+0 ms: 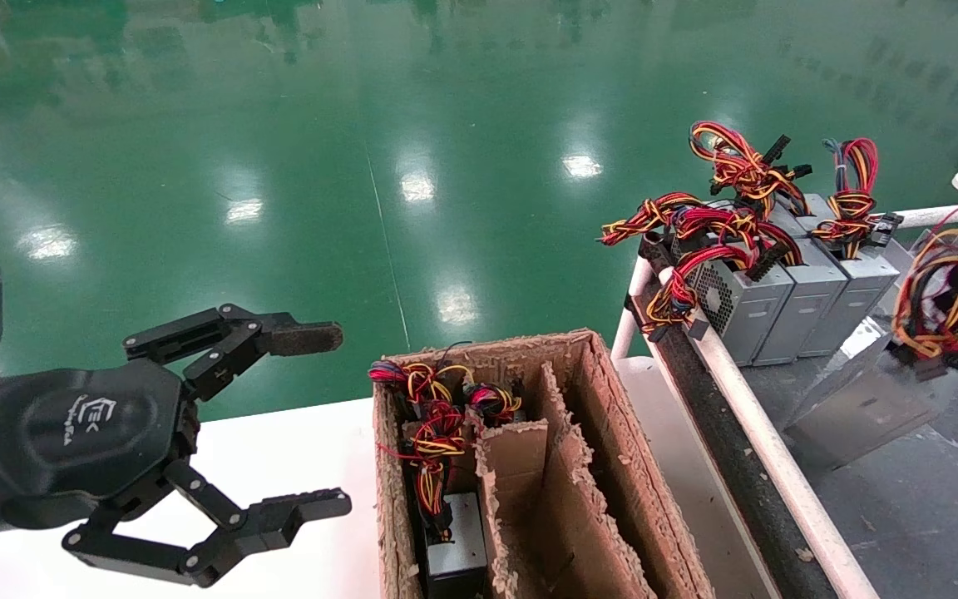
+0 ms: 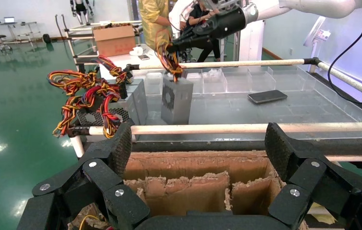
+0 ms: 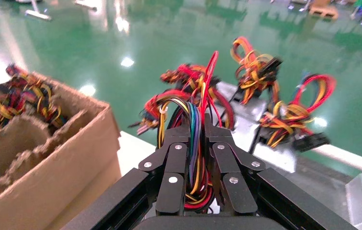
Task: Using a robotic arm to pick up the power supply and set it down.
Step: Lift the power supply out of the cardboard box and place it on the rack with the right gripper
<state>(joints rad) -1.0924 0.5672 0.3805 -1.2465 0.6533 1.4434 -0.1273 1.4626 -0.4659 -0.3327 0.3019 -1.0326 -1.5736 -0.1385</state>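
right hand (image 3: 195, 158) is clamped on the wire bundle (image 3: 193, 139) of the power supply (image 1: 853, 399), carrying it by the cables, likely since the box offers less to pinch. the unit hangs tilted by its loop over the dark conveyor tray (image 1: 928, 499), just beside three alike grey units (image 1: 787, 299) lined up at the white rail (image 1: 745, 399); whether its low corner touches the tray i cannot tell. it looks like a grey metal box with a perforated vent face and red, yellow, orange, blue wires. left hand (image 1: 300, 420) is parked wide, holding nothing, over the white bench (image 1: 279, 466) beside the cardboard box (image 1: 579, 466), out of the way.
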